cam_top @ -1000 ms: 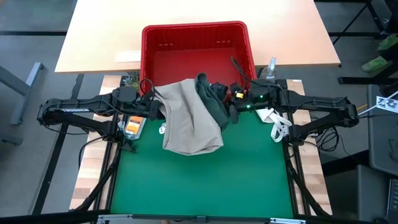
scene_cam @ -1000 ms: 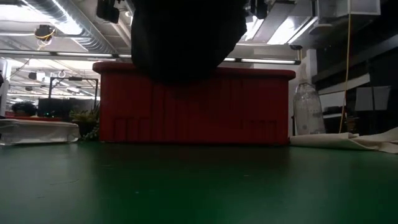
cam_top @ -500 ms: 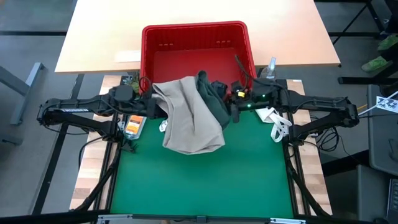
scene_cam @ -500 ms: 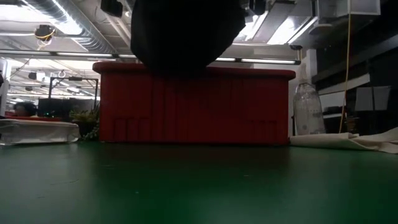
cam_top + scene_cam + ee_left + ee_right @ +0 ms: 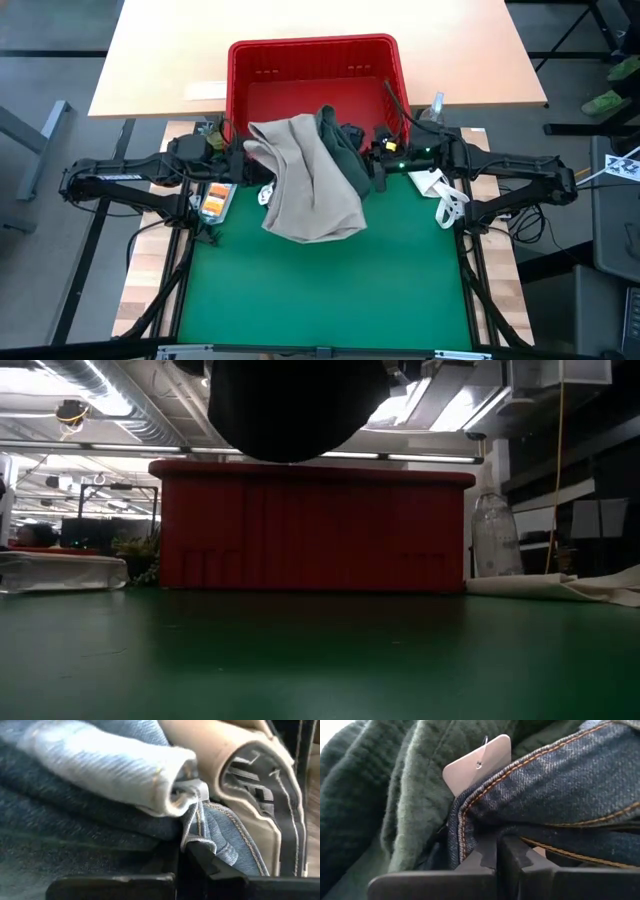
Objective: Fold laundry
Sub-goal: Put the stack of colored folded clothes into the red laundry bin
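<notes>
Fuzzy green fleece [image 5: 380, 795], stitched denim [image 5: 560, 795], matt khaki cloth [image 5: 310, 190]

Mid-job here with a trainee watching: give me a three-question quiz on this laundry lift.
1. True or false: the bundle of laundry rests flat on the green mat.
2. Which garment drapes on top: A khaki piece, B white cloth, C bottle?
3. Fill in: the right claw is shut on dark ____.

Key: 1 false, it hangs between the left claw and the right claw. 2 A. 3 jeans.
</notes>
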You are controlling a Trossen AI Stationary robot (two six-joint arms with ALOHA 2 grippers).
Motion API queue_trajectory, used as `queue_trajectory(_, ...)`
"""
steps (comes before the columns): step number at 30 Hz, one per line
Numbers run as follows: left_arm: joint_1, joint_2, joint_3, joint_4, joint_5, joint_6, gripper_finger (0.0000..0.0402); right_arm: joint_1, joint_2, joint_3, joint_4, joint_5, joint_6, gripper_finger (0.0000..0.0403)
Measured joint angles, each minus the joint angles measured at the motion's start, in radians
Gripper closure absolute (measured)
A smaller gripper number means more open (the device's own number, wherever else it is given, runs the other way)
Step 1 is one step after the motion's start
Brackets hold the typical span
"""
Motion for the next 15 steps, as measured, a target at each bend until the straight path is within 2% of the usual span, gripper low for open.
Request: queue_trajectory(15, 0.156, 0.003, 0.001, 0.014, -0.007, 0.034, 0.0396, -0.095, 0.002, 0.0, 0.007, 0.008, -0.002, 0.0401)
